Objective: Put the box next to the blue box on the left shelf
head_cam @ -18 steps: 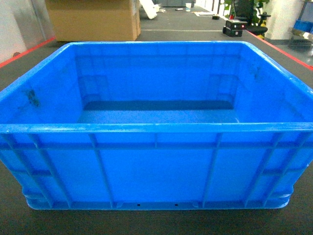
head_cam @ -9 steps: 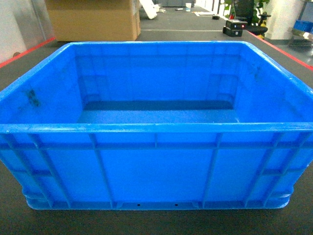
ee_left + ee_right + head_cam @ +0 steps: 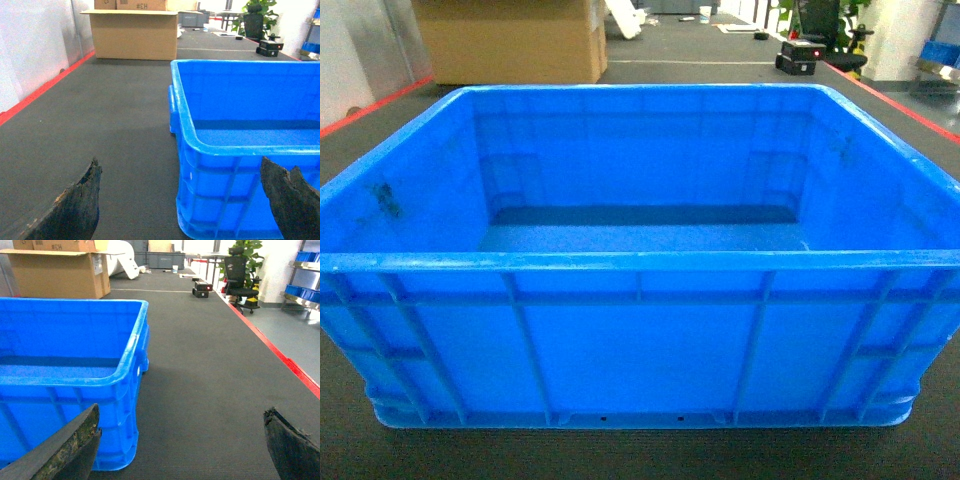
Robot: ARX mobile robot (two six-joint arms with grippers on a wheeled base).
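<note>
The box [image 3: 640,340] is a large bright-blue open-top crate with a ribbed outer wall. It stands empty on dark grey carpet and fills the head view. My left gripper [image 3: 178,160] is open, low beside the box's [image 3: 240,100] near left corner; one finger shows over the carpet, the other in front of the near wall. My right gripper [image 3: 181,410] is open at the near right corner of the box [image 3: 65,330], touching nothing. Neither gripper shows in the head view. The left shelf and its blue box are out of view.
A big cardboard carton [image 3: 510,40] stands behind the crate to the left. A small black device [image 3: 798,55] and an office chair [image 3: 242,275] are far right. Red floor lines [image 3: 280,357] border the carpet. A rack with blue bins [image 3: 302,257] is at the far right.
</note>
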